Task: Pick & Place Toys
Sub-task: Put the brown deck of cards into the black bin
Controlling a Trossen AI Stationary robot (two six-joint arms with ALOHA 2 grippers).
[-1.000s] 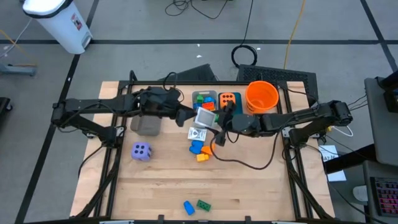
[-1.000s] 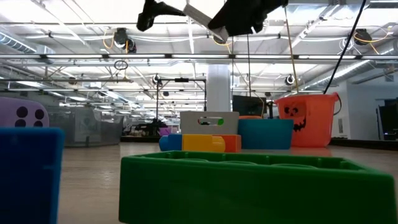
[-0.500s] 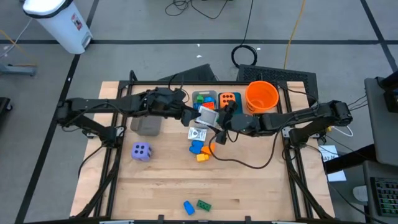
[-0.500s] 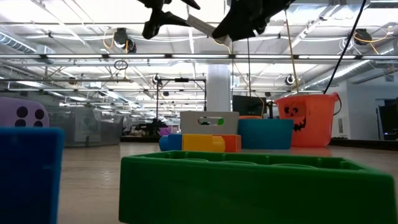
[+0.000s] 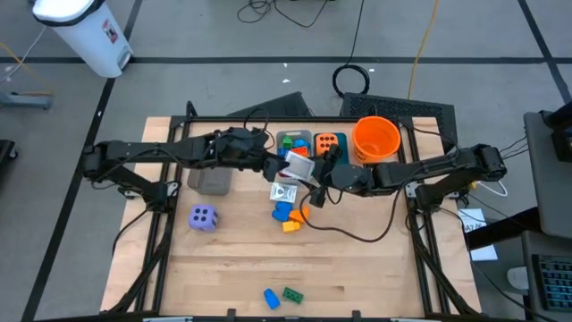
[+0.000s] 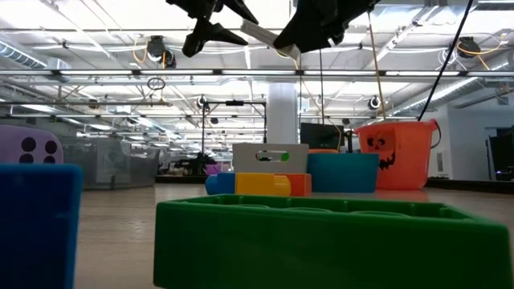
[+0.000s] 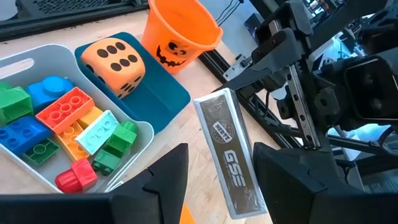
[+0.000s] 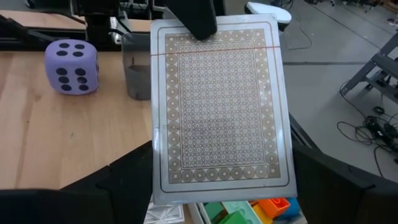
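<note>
A silver card pack (image 5: 297, 166), one of the toys, hangs in the air above the table's middle between my two grippers. My right gripper (image 5: 315, 174) holds its one end. My left gripper (image 5: 279, 166) is open, and its fingers stand on either side of the pack's other end (image 7: 214, 118), one before each broad face. A white packet (image 5: 284, 192) and some bricks (image 5: 288, 215) lie on the table below. A purple die (image 5: 203, 217) rests at the left. More bricks fill the grey bin (image 5: 293, 143), and an orange die (image 7: 118, 59) sits in the teal bin (image 7: 168, 99). My right gripper pinches the pack's two long narrow sides (image 8: 158, 180) between its two fingers, at the end nearest it, coming nearly level from the table's right. The pack is lifted clear and sticks out toward the left arm. My left gripper's finger (image 8: 193, 18) overlaps the pack's far end; whether it touches, I cannot tell.
An orange bucket (image 5: 375, 139) stands at the back right beside the teal bin. A grey container (image 5: 213, 182) sits under the left arm. A blue and a green brick (image 5: 282, 296) lie near the front edge. A black cable (image 5: 357, 234) trails over the table's right half.
My left gripper has moved toward the table's right and a little down, up to the card pack, so that its fingers now stand around the pack's free end. The pack and my right gripper have kept still.
</note>
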